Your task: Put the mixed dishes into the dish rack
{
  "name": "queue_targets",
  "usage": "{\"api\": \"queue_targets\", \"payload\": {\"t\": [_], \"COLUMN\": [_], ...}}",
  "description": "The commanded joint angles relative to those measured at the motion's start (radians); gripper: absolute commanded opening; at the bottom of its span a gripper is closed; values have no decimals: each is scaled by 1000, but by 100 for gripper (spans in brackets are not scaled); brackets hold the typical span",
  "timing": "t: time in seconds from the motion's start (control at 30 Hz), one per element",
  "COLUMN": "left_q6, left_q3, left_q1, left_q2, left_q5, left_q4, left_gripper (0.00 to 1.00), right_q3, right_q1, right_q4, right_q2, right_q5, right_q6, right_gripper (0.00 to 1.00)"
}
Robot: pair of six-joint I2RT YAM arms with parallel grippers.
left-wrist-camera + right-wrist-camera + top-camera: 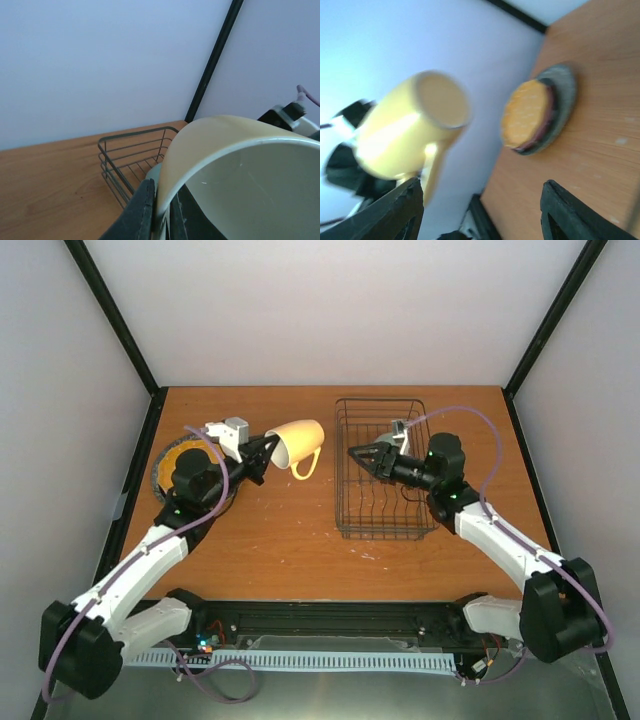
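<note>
The left fingers [262,453] are pinched tight on the rim of the yellow mug [297,443], one finger inside the mouth and one outside, as the left wrist view shows up close. The mug hangs on its side, clear of the wooden surface [290,530], with its mouth turned back toward the left arm, its base pointing toward the rack [338,465] and its handle hanging downward. It sits in the air between the stack of plates on the left and the rack on the right, touching neither. The right fingers [402,210] stand wide apart with nothing between them. They are raised over the left part of the rack, pointing across at the mug, which shows blurred in their own camera. The rack, a dark wire basket, stands on the right half of the surface. The plates lie well to the left, partly under the left arm: the orange-yellow plate [526,116] is on top, the maroon plate [546,129] shows just beneath it as a dark edge, and the grey plate [567,90] is at the bottom, its rim reaching out past the other two.
</note>
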Motion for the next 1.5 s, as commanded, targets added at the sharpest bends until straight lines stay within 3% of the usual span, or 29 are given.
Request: {"api": "queue_targets", "payload": {"t": [0.0, 0.63, 0.93, 1.03, 1.1, 1.2, 1.3, 1.47], "left_q6": [-125, -132, -119, -116, -114, -103, -88, -70], "left_q3": [38, 74, 81, 94, 105, 122, 129, 138], "left_q1": [-3, -3, -3, -4, -3, -3, -2, -3], "left_q2": [34, 104, 113, 125, 133, 143, 142, 140], "left_q5": [45, 41, 37, 43, 51, 58, 48, 18], "left_q4": [346, 416, 396, 396, 391, 377, 349, 294], "left_gripper": [1, 1, 1, 1, 1, 1, 5, 27], "right_q3": [58, 197, 245, 248, 244, 242, 244, 253], "right_q1": [81, 224, 237, 241, 243, 243, 243, 243], "right_q4": [368, 240, 285, 329, 362, 396, 395, 319], "right_q2": [30, 153, 211, 231, 237, 238, 224, 199], "right_q5": [-136, -89, -132, -156, -164, -171, -159, -121], "right_q6": [146, -5, 17, 39, 55, 61, 45, -6], "right_gripper": [64, 58, 36, 20, 4, 3, 3, 3]}}
